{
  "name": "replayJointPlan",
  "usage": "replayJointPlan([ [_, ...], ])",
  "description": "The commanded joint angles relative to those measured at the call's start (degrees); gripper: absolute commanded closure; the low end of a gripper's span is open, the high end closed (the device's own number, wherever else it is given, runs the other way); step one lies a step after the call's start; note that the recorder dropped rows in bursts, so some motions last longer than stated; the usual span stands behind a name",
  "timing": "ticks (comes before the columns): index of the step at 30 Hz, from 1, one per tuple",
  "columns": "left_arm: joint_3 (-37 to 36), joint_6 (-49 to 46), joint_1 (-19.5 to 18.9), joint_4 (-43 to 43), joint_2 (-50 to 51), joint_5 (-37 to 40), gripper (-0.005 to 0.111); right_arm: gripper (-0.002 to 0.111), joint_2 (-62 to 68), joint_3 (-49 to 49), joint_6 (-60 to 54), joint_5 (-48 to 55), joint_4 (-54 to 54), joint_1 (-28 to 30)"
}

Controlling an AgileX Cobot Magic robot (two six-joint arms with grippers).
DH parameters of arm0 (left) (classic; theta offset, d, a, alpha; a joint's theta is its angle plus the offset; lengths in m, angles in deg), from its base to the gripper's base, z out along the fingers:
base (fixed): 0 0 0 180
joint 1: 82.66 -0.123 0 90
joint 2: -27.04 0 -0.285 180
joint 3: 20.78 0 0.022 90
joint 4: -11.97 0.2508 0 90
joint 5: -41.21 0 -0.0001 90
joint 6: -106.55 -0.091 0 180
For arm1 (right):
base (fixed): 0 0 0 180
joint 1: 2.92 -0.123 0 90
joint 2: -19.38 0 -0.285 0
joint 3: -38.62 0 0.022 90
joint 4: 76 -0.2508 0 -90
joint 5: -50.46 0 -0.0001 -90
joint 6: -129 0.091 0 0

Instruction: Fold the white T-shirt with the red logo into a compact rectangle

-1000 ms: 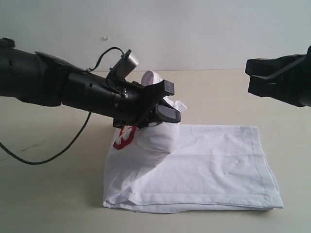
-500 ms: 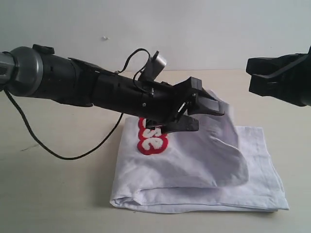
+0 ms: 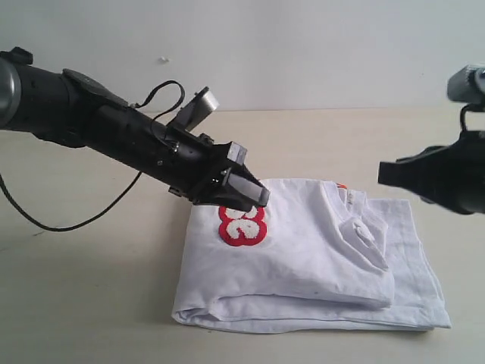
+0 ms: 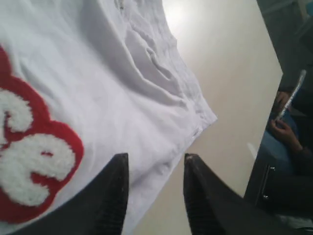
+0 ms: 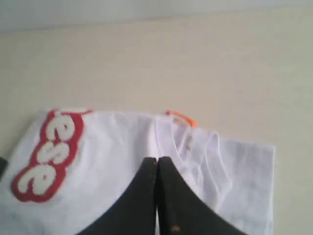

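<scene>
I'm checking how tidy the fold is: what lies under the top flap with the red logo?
Under it, more layers of the same white T-shirt stick out along the near and right edges, on the table. How they lie further in is covered.

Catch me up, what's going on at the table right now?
The white T-shirt lies on the table folded into a layered stack, with part of the red logo facing up. The left hand hovers close over the logo end, jaws apart, gripping nothing. The right hand hangs shut off to the side, clear of the cloth.
</scene>
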Motion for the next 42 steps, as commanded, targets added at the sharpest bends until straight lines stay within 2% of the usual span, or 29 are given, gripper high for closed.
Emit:
replayJointPlan([
  [1,-0.32,1.8,-3.15,5.83,-0.8,-0.68,0.069,0.108,10.1,0.83,0.48,2.78,0.9,-0.07],
  [4,-0.68,3.35,-3.43,11.79,-0.8,-1.4,0.069,0.108,15.32,0.83,0.48,4.59,1.0,-0.07],
  [7,-1.03,4.6,-3.27,14.27,-0.7,-2.02,0.069,0.108,15.75,0.83,0.48,4.24,1.14,-0.07],
  [11,-2.05,4.6,-3.27,15.87,-0.7,-1.33,0.069,0.108,15.76,1.42,0.48,5.08,1.03,-0.07],
  [19,-2.8,4.6,-3.27,16.94,-0.7,3.03,0.069,0.107,15.84,3.15,0.86,-1.13,3.57,-0.07],
  [21,-2.89,4.6,-3.27,17.17,-0.7,3.56,0.069,0.101,15.84,3.15,1.78,-1.13,3.46,-0.07],
  [26,-2.89,5.12,-3.27,17.16,-0.7,3.84,0.069,0.07,15.84,3.15,3.59,-0.73,3.46,-0.07],
  [29,-2.89,6.05,-3.27,17.16,-0.7,4.08,0.069,0.059,16.11,3.15,3.44,-0.73,4.09,-0.07],
  [33,-2.89,6.13,-3.27,17.16,-0.7,4.97,0.069,0.058,16.23,3.15,3.44,-1.99,4.09,-0.07],
  [38,-2.89,6.41,-3.27,17.16,-0.7,6.36,0.069,0.058,20.1,3.15,3.44,-8.63,7.48,-0.07],
  [42,-2.89,6.41,-3.27,17.32,-0.7,6.61,0.069,0.058,23.54,1.14,3.44,-3.55,7.37,-0.07],
])
